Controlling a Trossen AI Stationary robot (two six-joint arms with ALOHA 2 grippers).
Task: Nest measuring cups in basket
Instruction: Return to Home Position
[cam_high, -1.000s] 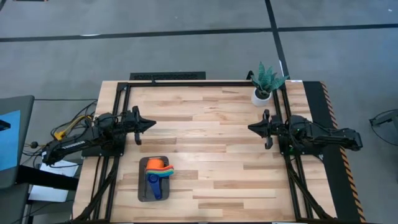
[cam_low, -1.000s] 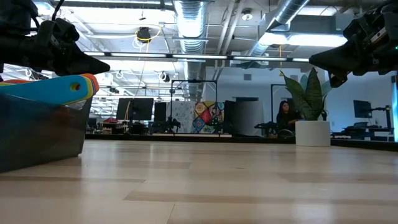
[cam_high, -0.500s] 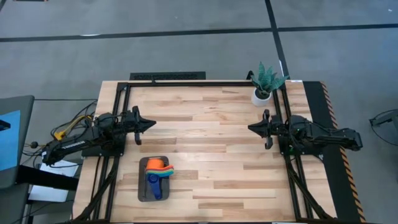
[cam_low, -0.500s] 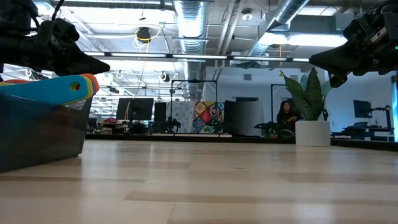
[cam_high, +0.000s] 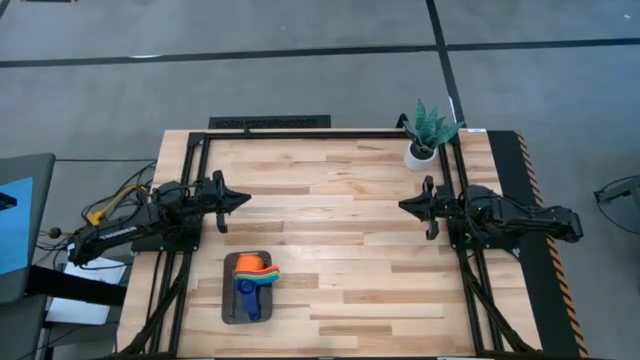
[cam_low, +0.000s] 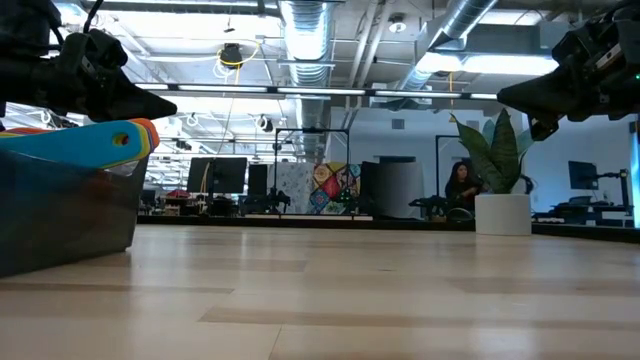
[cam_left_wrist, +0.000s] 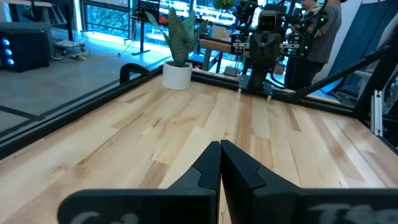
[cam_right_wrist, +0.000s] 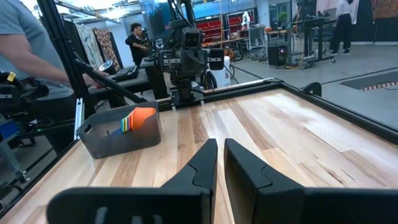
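Nothing has budged since a second ago: both arms and the cup stack sit exactly where they were

So, the basket (cam_high: 246, 290) is down near the front edge of the table (cam_high: 340, 230), on the left arm's side. The measuring cups (cam_high: 256, 278) are stacked inside it. From above, an orange cup shows at the end of the basket farther from the front edge, with a dark blue-purple one beside it toward the front. A little fan of coloured handles pokes out over the basket's rim on the side facing the right arm. From table level the teal handle lies flat across the top of the basket wall, with orange showing behind it. Can't honestly count all seven from these angles, the stack hides most of them

The left gripper (cam_high: 243, 200) hangs over the table just behind the basket, near it but not touching, with its tip pointing across toward the other arm. Its fingers (cam_left_wrist: 205, 168) are pressed together with nothing between them. The right gripper (cam_high: 404, 205) is well apart from the basket, way over on the opposite side, and points back at the left one. Its fingers (cam_right_wrist: 202, 163) are together too, with only a hairline slit between them, also empty

A white plant pot (cam_high: 420, 155) stands in the far corner diagonally across from the basket. A few people are in the room beyond the table, one of them seated near the plant in the low view (cam_low: 462, 185)
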